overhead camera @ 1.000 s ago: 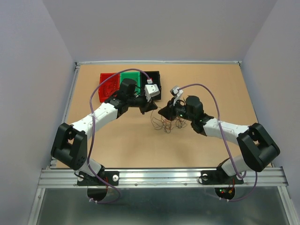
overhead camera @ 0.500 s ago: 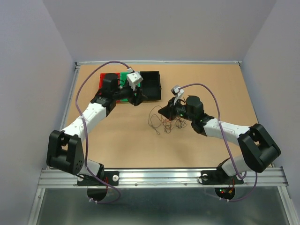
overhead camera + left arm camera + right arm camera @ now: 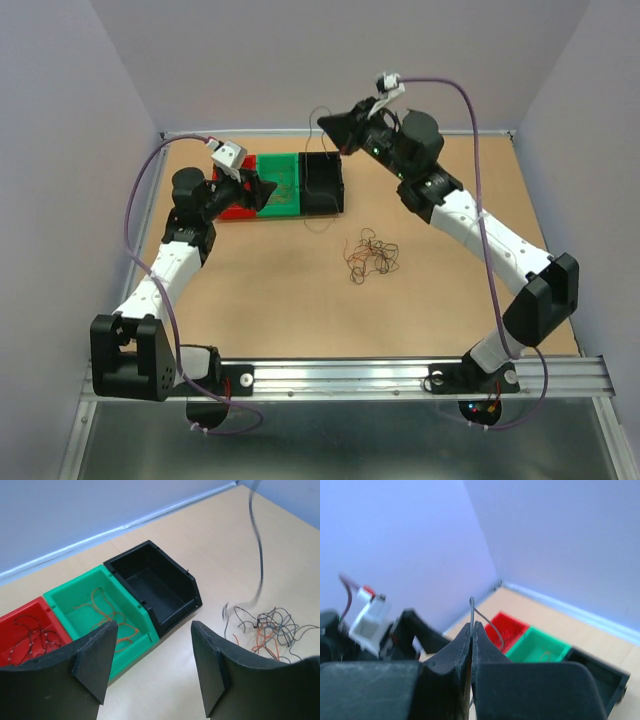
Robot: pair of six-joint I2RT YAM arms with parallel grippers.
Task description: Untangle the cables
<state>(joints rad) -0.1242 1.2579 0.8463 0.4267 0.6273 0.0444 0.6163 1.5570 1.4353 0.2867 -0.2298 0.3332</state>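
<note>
The cables lie in a loose tangle of brown, orange-red and dark wires at mid-table, also in the left wrist view's cables at right. My right gripper is raised high over the black bin and shut on one dark cable, which hangs down toward the table. In the right wrist view that dark cable pokes up between the shut fingers of the gripper. My left gripper hovers by the bins at left, and its jaws are open and empty.
Three bins stand in a row at the back left: a red bin and a green bin with thin wires inside, and a black bin. From above, the black bin sits under the hanging cable.
The left gripper let go, opened and drew back left to the bins. The right arm rose and swung back over the black bin, pulling one dark cable out of the tangle.
</note>
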